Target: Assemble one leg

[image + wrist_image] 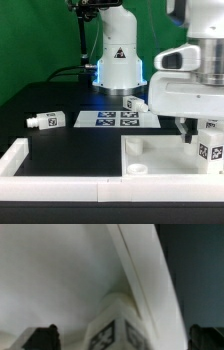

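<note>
Four small stubby white plastic legs with black-and-white square tags show in the exterior view, placed here against the thin flat white marker board (118, 119) lying on the black worktop (60, 145). One leg (46, 120) lies on its side well off the board toward the exterior view's left. A second leg (134, 102) lies just beside the board's far corner, toward the exterior view's right. The third leg (209, 152) stands upright well past the board on the exterior view's right, on the large white square tray-like panel (160, 158), of which there is one. The single end effector (196, 127) hangs directly above this third leg, its two fingers spread apart and clamped on nothing. In the wrist view the tagged leg (112, 332) sits between the two dark fingertips (40, 336), whether touching them I cannot tell
</note>
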`<state>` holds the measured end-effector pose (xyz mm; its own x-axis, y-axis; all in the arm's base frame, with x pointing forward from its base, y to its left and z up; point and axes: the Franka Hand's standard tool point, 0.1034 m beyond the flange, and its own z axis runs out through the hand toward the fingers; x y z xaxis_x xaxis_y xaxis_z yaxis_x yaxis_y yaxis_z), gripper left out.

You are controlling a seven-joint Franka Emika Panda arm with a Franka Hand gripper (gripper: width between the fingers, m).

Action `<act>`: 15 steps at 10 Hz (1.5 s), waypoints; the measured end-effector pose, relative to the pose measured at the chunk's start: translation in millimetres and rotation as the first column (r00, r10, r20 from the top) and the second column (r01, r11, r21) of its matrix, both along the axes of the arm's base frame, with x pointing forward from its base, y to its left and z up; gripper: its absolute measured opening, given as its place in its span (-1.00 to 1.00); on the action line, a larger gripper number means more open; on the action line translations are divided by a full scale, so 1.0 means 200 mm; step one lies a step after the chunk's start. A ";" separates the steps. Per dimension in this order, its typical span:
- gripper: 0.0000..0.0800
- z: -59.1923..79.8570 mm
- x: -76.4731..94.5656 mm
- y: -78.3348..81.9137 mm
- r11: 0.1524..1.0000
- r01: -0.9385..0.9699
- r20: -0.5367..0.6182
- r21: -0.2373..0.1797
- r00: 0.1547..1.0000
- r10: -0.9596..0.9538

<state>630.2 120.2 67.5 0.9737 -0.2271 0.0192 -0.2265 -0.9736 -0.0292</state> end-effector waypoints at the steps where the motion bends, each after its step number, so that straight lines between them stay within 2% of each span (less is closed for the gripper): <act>1: 0.62 0.01 0.01 -0.02 0.990 -0.140 0.008 -0.004 0.990 0.140; 3: 0.62 0.02 0.00 -0.03 0.960 -0.278 0.012 -0.011 0.960 0.279; 4: 0.51 0.02 0.00 -0.03 0.943 -0.332 0.012 -0.015 0.943 0.332; 5: 0.51 0.02 0.00 -0.04 0.926 -0.378 0.012 -0.016 0.926 0.378; 6: 0.07 0.02 0.00 -0.03 0.927 -0.376 0.012 -0.016 0.926 0.376; 7: 0.07 0.02 0.00 -0.04 0.936 -0.352 0.011 -0.016 0.936 0.352; 8: -0.29 0.02 0.00 -0.04 0.936 -0.352 0.011 -0.016 0.936 0.352; 9: -0.29 0.02 0.00 -0.04 0.940 -0.341 0.011 -0.014 0.940 0.341; 11: -0.29 0.02 0.00 -0.04 0.981 -0.192 0.010 -0.007 0.981 0.192; 13: -0.29 0.02 0.01 -0.03 0.999 0.051 0.014 0.001 0.999 -0.051; 15: -0.29 0.02 0.02 -0.01 0.945 0.328 0.011 0.013 0.945 -0.328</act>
